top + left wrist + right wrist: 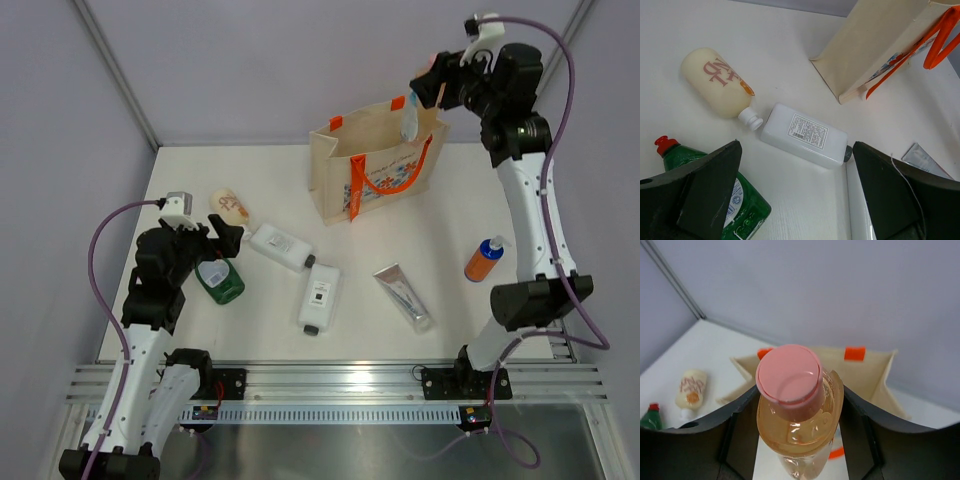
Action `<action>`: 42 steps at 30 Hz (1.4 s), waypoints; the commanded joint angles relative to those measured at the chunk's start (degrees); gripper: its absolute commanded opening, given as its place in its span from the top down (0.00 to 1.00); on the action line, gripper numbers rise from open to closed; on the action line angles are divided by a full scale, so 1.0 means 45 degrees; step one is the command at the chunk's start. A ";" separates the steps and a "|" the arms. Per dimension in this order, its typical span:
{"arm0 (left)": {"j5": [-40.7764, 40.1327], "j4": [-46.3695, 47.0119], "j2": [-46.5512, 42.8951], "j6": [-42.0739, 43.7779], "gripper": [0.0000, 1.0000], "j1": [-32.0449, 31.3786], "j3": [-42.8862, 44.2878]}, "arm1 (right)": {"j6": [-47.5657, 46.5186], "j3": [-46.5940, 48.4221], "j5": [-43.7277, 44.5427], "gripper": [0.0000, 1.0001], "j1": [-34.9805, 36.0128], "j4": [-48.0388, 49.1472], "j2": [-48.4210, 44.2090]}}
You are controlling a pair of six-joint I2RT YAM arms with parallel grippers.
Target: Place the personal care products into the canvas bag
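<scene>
My right gripper (436, 88) is shut on the tan pink-capped bottle (428, 72), held over the open top of the canvas bag (375, 165). In the right wrist view the bottle (795, 390) sits between the fingers (867, 435), with the bag's rim (875, 372) below. My left gripper (225, 243) is open and empty high above the table. The beige bottle (230, 207), two white bottles (282, 247) (319, 297), the silver tube (403, 296) and the orange blue-capped bottle (484, 260) lie on the table.
The left wrist view shows the beige bottle (720, 82), a white bottle (805, 135), the green bottle (747, 210) and the bag's corner (880, 45) with orange handles. Grey walls close the table's back and sides.
</scene>
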 commanded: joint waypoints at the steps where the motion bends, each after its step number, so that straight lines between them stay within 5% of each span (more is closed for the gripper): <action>1: 0.0047 0.0322 0.0174 0.0325 0.01 -0.0027 0.0380 | 0.0909 0.4787 -0.0522 1.00 0.0083 0.1439 0.2247; 4: 0.0027 0.0322 0.0213 0.0442 0.01 -0.0046 0.0360 | 0.1183 0.8073 -0.0074 1.00 0.0122 0.1165 0.4963; 12: 0.0066 0.0303 0.0584 0.0560 0.01 -0.0047 0.0399 | -0.0670 0.7931 0.1255 1.00 0.0239 0.2453 0.7272; 31: 0.0242 0.0224 0.0799 0.0580 0.01 -0.0047 0.0478 | -0.2468 0.2347 0.1979 1.00 -0.0210 0.4074 0.7216; 32: 0.0242 0.0283 0.0896 0.0483 0.01 -0.0047 0.0477 | -0.2469 0.2248 0.1901 0.97 -0.0229 0.4074 0.7196; 35: 0.0106 0.0459 0.1247 -0.0433 0.01 -0.0047 0.0497 | -0.2469 0.2052 0.1511 0.56 -0.0268 0.3783 0.7080; 36: -0.0166 0.0440 0.1654 -0.1171 0.01 -0.0047 0.0613 | -0.2411 0.2033 0.1355 0.35 -0.0268 0.3569 0.7001; 39: -0.1181 -0.0203 0.2766 -0.3063 0.01 -0.0047 0.0925 | -0.2332 0.2575 0.0731 0.02 -0.0268 0.2516 0.6572; 42: -0.2275 -0.1121 0.3706 -0.4706 0.01 -0.0047 0.1511 | -0.2293 0.3649 -0.0187 0.01 -0.0346 0.0937 0.5967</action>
